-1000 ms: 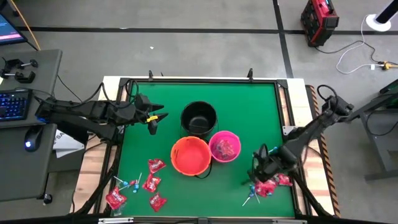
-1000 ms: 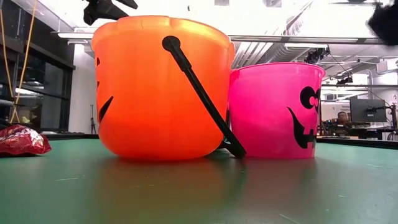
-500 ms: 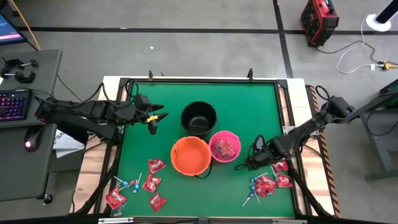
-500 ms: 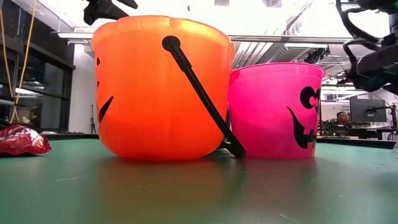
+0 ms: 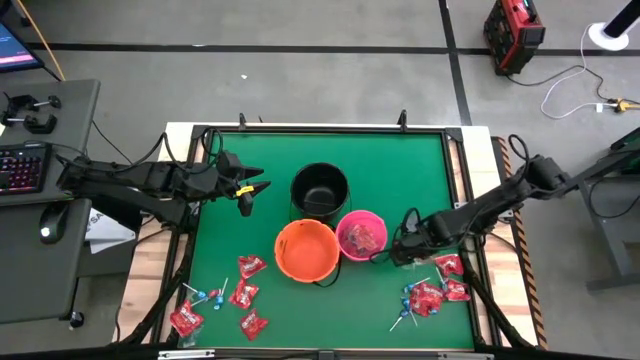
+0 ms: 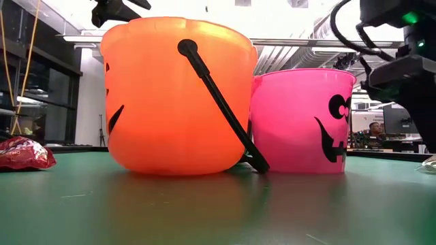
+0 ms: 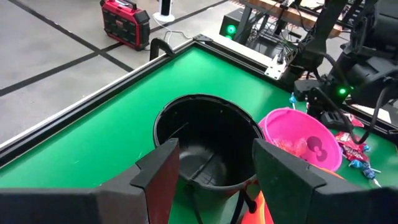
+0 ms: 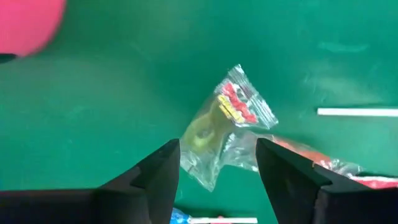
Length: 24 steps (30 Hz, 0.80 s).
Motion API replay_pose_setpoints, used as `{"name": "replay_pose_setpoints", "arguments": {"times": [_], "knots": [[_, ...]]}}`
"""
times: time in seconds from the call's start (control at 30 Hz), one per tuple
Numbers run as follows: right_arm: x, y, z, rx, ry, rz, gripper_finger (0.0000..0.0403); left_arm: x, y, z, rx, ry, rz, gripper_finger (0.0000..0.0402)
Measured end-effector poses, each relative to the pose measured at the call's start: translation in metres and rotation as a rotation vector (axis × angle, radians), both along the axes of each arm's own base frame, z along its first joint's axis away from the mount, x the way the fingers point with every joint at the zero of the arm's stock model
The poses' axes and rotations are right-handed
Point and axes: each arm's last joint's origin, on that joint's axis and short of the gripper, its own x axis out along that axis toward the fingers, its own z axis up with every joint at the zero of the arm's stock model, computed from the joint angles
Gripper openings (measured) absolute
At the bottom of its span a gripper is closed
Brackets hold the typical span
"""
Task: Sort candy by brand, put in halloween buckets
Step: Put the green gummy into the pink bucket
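Three halloween buckets stand mid-table: black (image 5: pixel 320 190), orange (image 5: pixel 306 250) and pink (image 5: pixel 361 236), the pink one with candy inside. Red candy packets (image 5: pixel 245 294) and blue lollipops (image 5: pixel 205 297) lie near the front left, and another pile (image 5: pixel 430 298) lies front right. My right gripper (image 5: pixel 392 254) is open just right of the pink bucket. Under its fingers (image 8: pixel 217 146) is a clear-wrapped candy (image 8: pixel 227 118) over the green table; I cannot tell whether it lies there or is falling. My left gripper (image 5: pixel 245 200) hovers open to the left of the black bucket (image 7: pixel 208 140).
The table's raised frame (image 5: pixel 320 128) runs along the far edge. A loose lollipop stick (image 8: pixel 357 112) and a red packet (image 8: pixel 317 162) lie close to the clear-wrapped candy. The orange bucket's black handle (image 6: pixel 221 102) hangs down its near side.
My right gripper has left the front-right candy pile and gone toward the table's left and far edges, ending beside the pink bucket. In the low view its arm has come in from the right.
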Motion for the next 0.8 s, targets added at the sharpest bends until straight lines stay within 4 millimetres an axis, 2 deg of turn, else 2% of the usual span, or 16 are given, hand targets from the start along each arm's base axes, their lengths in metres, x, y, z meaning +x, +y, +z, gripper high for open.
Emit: {"name": "replay_pose_setpoints", "arguments": {"times": [0.43,0.8], "knots": [[0.01,-0.013,-0.018,-0.155,0.043,-0.094,0.0172,0.002,0.0,-0.001,0.002,0.01,0.001,0.0195],[0.015,-0.033,-0.018,-0.255,0.028,-0.112,0.0136,0.002,0.0,-0.002,0.002,0.011,0.001,0.0195]]}}
